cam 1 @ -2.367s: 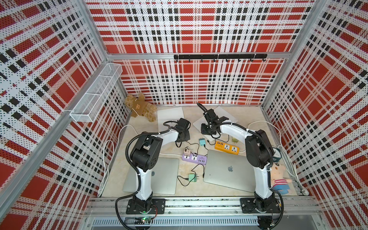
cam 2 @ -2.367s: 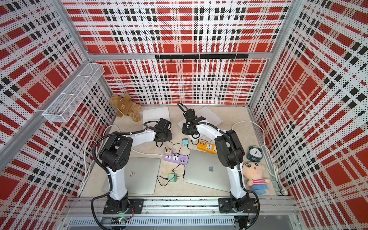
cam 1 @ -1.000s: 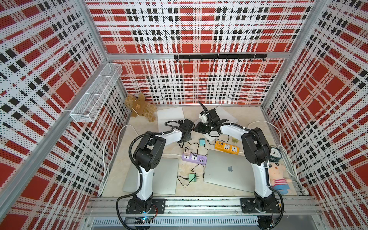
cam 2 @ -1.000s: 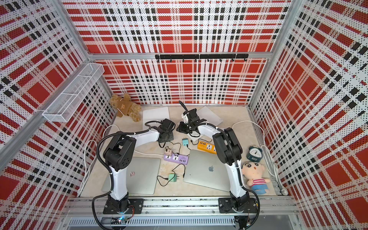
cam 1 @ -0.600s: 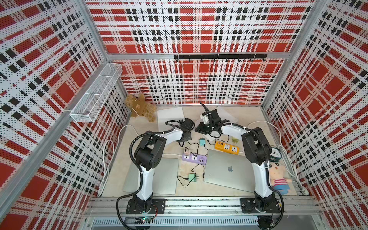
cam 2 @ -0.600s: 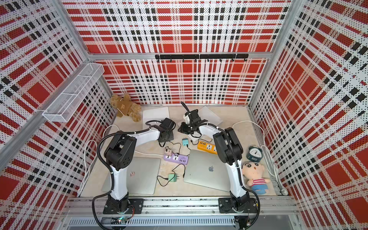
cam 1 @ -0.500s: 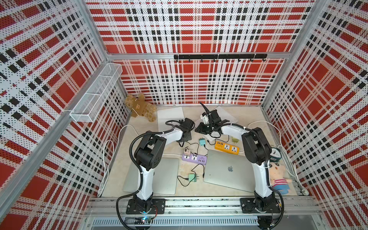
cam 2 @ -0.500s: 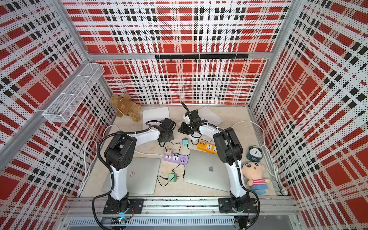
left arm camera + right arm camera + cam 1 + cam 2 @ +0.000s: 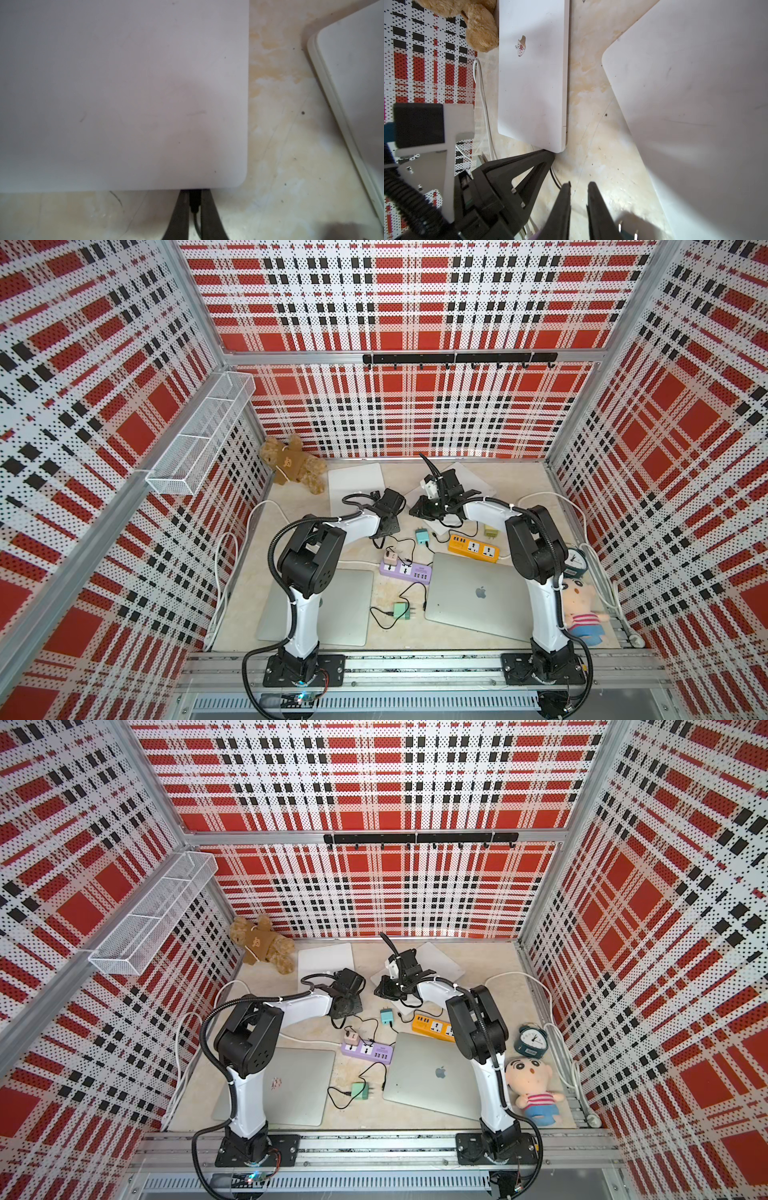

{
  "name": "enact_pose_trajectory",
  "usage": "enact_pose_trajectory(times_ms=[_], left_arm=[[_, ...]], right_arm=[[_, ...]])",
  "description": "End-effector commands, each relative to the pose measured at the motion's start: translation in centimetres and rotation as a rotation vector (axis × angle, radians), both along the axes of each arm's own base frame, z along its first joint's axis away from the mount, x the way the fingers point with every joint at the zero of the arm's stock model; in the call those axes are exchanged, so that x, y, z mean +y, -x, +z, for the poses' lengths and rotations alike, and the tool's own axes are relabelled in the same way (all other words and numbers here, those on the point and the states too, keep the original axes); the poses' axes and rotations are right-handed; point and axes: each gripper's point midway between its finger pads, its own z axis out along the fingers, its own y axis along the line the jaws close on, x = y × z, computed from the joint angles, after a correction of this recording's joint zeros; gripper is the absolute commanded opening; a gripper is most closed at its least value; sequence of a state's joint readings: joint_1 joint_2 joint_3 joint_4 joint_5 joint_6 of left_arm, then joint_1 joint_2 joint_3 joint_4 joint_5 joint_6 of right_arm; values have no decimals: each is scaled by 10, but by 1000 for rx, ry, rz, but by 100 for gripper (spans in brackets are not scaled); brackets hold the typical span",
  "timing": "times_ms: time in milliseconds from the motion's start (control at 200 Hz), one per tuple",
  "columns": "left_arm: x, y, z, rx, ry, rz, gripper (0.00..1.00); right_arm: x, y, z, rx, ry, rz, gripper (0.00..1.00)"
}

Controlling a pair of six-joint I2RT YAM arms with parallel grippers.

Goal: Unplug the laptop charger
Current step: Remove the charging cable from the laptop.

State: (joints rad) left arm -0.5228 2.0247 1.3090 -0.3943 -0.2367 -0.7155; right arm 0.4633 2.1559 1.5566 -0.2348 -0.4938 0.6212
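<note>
A closed white laptop (image 9: 124,93) lies at the back of the table; it also shows in both top views (image 9: 353,485) (image 9: 324,963). A black charger plug (image 9: 195,199) sits in the laptop's near edge, close to a corner. My left gripper (image 9: 195,194) is shut on that plug, one finger on each side, and a thin black cable (image 9: 197,226) runs back between the fingers. In a top view the left gripper (image 9: 380,508) is at that corner. My right gripper (image 9: 579,185) (image 9: 419,512) hovers over bare tabletop beside it, its fingers slightly apart with nothing between them.
A second white laptop (image 9: 469,485) lies to the right. A teddy bear (image 9: 293,464) sits at the back left. Nearer the front are a purple power strip (image 9: 405,570), an orange power strip (image 9: 473,547), teal (image 9: 423,536) and green (image 9: 401,610) adapters, and two grey laptops (image 9: 478,597) (image 9: 345,605).
Since the earliest frames the left gripper has edged to the laptop's corner and the right gripper has swung left toward it. Nothing has visibly moved over the last half second.
</note>
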Motion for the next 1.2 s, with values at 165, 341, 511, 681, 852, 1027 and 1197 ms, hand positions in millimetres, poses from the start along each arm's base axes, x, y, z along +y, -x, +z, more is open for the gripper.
enact_pose_trajectory(times_ms=[165, 341, 511, 681, 852, 1027, 1197], left_arm=[[-4, 40, -28, 192, -96, -160, 1], [-3, 41, -29, 196, -101, -153, 1], [-10, 46, -31, 187, 12, -52, 2], [-26, 44, -30, 173, 73, -37, 2], [-14, 49, -36, 211, -40, -88, 1], [8, 53, -30, 236, -180, -95, 1], [-9, 52, -26, 201, -17, -57, 1]], right_arm=[[-8, 1, 12, -35, 6, 2, 19], [-9, 2, 13, -39, 7, 1, 19], [-9, 1, 12, -37, 6, 1, 19], [-10, 2, 12, -38, 1, 1, 19], [-15, 3, 11, -39, 9, 1, 19], [-20, 3, 11, -41, 15, -4, 19], [-19, 2, 11, -38, 8, -6, 19]])
